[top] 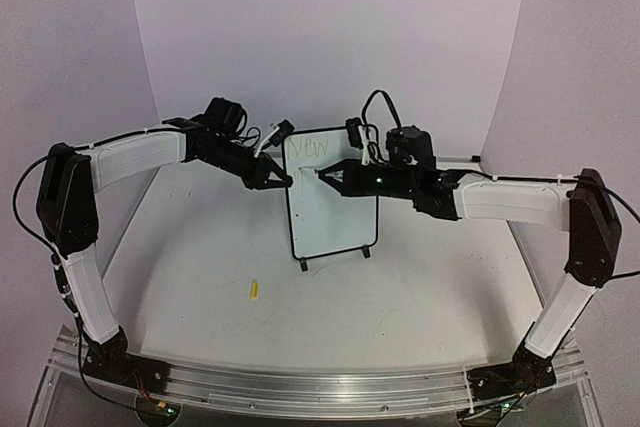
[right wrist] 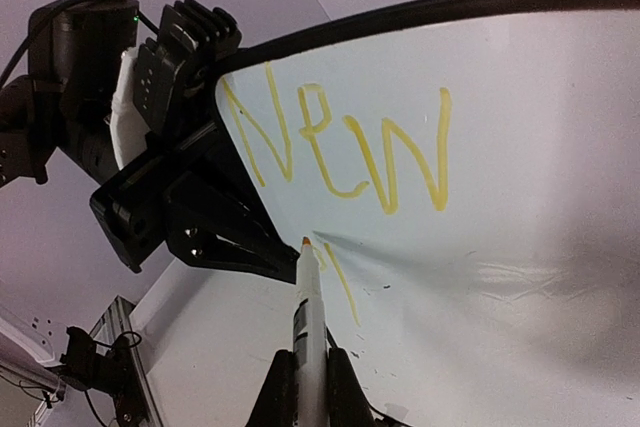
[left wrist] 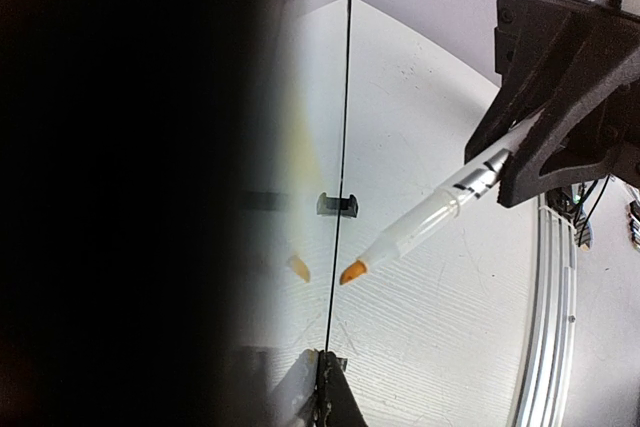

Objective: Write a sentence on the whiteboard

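Observation:
The whiteboard [top: 335, 222] stands upright on its two black feet in the middle of the table. Its sentence [right wrist: 340, 142] reads "New" in yellow, with a short stroke [right wrist: 342, 285] on the line below. My left gripper [top: 287, 180] is shut on the board's left edge; in the left wrist view its fingertips [left wrist: 335, 387] pinch the thin black frame [left wrist: 345, 147]. My right gripper [top: 333, 175] is shut on a white marker [right wrist: 310, 332]. The marker's orange tip [left wrist: 352, 272] sits just off the board's face, by that stroke.
A small yellow marker cap [top: 254, 289] lies on the white tabletop [top: 420, 297], in front and to the left of the board. Pale walls close in the back and sides. An aluminium rail [top: 320, 387] runs along the near edge.

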You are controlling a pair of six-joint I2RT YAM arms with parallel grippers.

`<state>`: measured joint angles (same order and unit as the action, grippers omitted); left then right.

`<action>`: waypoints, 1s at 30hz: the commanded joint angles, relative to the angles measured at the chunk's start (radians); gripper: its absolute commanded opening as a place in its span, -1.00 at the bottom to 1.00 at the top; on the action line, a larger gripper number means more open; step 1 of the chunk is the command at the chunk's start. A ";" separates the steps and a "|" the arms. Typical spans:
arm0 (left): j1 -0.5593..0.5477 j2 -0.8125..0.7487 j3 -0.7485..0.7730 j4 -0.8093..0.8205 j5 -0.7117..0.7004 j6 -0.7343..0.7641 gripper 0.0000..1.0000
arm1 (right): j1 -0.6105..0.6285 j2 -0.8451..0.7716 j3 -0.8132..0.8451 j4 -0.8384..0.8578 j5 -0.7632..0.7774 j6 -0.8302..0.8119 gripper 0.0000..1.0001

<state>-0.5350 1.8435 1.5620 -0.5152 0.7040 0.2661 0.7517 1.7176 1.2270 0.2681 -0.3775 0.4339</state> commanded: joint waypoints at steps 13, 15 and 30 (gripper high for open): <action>-0.005 -0.020 0.005 -0.091 -0.050 0.038 -1.00 | 0.006 -0.010 -0.001 0.022 0.145 0.019 -1.00; -0.005 -0.021 0.004 -0.091 -0.049 0.039 -1.00 | 0.006 -0.021 -0.010 0.018 0.160 0.021 -1.00; -0.005 -0.020 0.005 -0.091 -0.049 0.039 -1.00 | 0.006 -0.015 -0.025 -0.013 0.121 0.016 -1.00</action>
<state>-0.5339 1.8435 1.5620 -0.5152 0.7013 0.2649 0.7654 1.6951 1.1824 0.2685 -0.2566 0.4504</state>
